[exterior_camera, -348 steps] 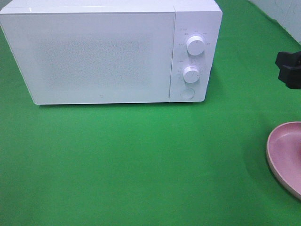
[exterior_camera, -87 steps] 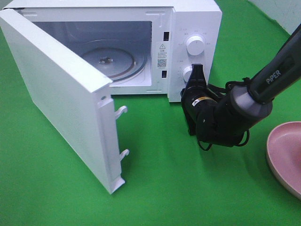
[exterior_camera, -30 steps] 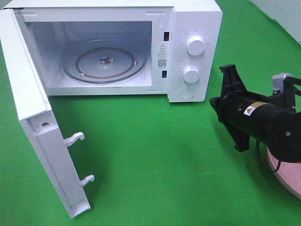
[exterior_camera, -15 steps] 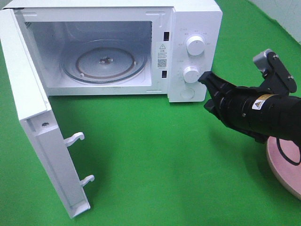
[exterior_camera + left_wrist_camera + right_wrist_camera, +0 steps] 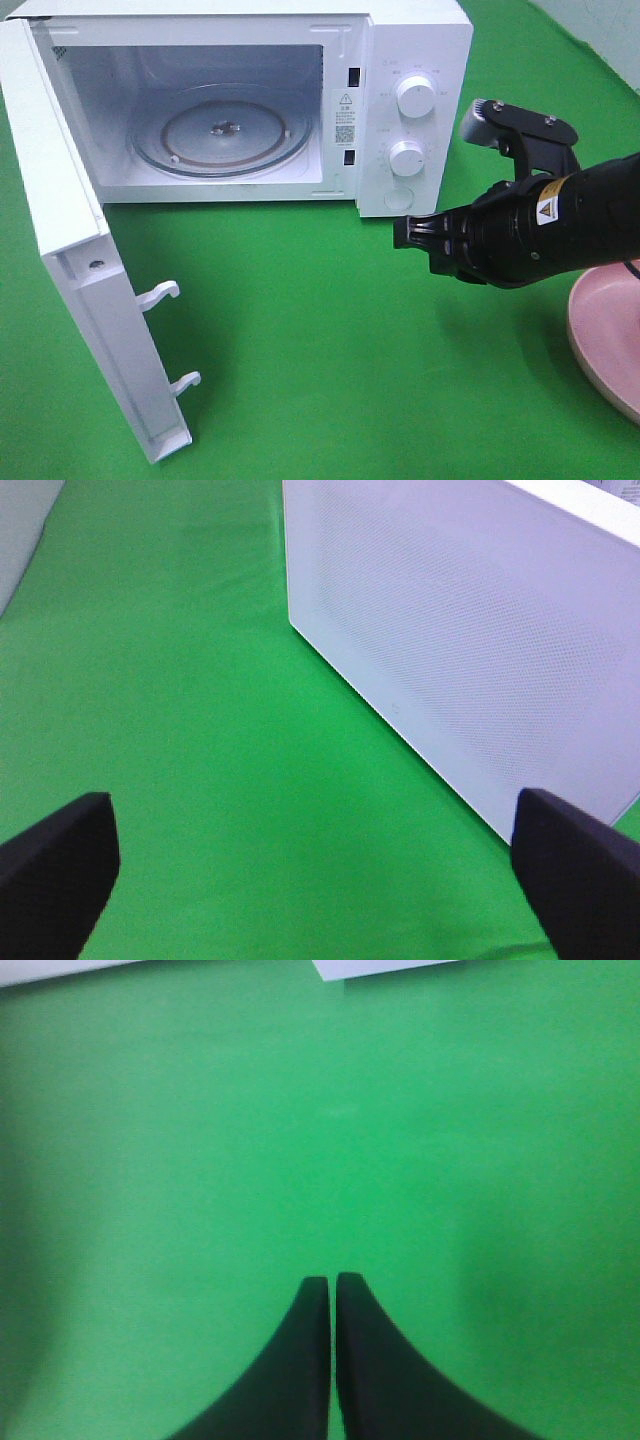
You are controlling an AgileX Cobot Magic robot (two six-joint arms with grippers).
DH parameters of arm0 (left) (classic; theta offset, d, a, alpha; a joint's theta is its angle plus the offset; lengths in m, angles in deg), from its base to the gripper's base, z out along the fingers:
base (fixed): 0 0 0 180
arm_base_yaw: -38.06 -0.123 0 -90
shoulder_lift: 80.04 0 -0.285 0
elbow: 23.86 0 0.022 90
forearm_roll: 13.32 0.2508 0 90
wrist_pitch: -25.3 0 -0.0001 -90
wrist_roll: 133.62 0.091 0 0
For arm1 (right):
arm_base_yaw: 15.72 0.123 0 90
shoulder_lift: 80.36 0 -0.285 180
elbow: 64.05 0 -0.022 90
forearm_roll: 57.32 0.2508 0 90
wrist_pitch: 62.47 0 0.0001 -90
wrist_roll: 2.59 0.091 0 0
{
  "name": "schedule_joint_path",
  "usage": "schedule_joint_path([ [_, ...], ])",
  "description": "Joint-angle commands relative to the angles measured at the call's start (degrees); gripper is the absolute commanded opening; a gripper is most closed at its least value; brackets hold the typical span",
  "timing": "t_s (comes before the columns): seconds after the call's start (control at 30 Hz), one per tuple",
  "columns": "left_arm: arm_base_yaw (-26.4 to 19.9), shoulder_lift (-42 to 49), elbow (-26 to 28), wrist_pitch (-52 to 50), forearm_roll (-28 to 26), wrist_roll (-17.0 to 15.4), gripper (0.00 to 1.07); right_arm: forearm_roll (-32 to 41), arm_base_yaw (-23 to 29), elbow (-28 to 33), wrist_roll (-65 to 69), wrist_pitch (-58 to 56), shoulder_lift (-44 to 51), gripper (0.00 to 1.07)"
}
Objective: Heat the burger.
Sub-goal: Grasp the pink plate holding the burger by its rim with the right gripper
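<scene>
My right gripper [image 5: 402,232] is pinched together at 4 o'clock from the open microwave [image 5: 440,60]. I can't see the burger, probably off-frame; it's soft, so I'd clasp the bun sides gently.

Brightly and evenly lit from above, with only soft shadows on the green cloth [image 5: 330,350] beneath the microwave [image 5: 440,60] and right arm [image 5: 540,235], washed-out on the white door [image 5: 480,640], blurred on the fingertips [image 5: 300,1360] in both wrist views.
</scene>
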Motion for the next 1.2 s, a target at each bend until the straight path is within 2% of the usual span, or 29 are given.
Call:
schedule_joint_path([
  [0.03,0.0,0.9,-0.2,-0.7,-0.1,-0.2,1.0,-1.4,-0.3,-3.3,-10.3,-9.4,0.5,0.04],
  [0.07,0.0,0.9,-0.2,-0.7,-0.1,-0.2,1.0,-1.4,-0.3,-3.3,-10.3,-9.4,0.5,0.04],
  [0.13,0.0,0.9,-0.2,-0.7,-0.1,-0.2,1.0,-1.3,-0.3,-5.8,-18.9,-16.6,0.5,0.04],
  [0.23,0.0,0.9,-0.2,-0.7,-0.1,-0.2,1.0,-1.3,-0.3,-6.8,-23.9,-18.9,0.5,0.04],
  [0.27,0.0,0.9,-0.2,-0.7,-0.1,-0.2,1.0,-1.1,-0.3,-7.7,-29.5,-21.0,0.5,0.05],
  [0.37,0.0,0.9,-0.2,-0.7,-0.1,-0.2,1.0,-1.1,-0.3,-8.0,-31.8,-21.7,0.5,0.05],
  [0.43,0.0,0.9,-0.2,-0.7,-0.1,-0.2,1.0,-1.1,-0.3,-9.5,-42.7,-24.9,0.5,0.05],
  [0.47,0.0,0.9,-0.2,-0.7,-0.1,-0.2,1.0,-1.1,-0.3,-9.5,-42.7,-24.9,0.5,0.05],
  [0.57,0.0,0.9,-0.2,-0.7,-0.1,-0.2,1.0,-1.1,-0.3,-10.5,-55.3,-26.7,0.5,0.06],
  [0.77,0.0,0.9,-0.2,-0.7,-0.1,-0.2,1.0,-1.0,-0.3,-10.5,-70.5,-26.7,0.5,0.07],
  [1.1,0.0,0.9,-0.2,-0.7,-0.1,-0.2,1.0,0.0,-0.3,-10.5,-68.7,-29.3,0.5,0.09],
  [1.2,0.0,0.9,-0.2,-0.7,-0.1,-0.2,1.0,0.5,-0.5,-10.5,-63.5,-32.0,0.5,0.09],
])
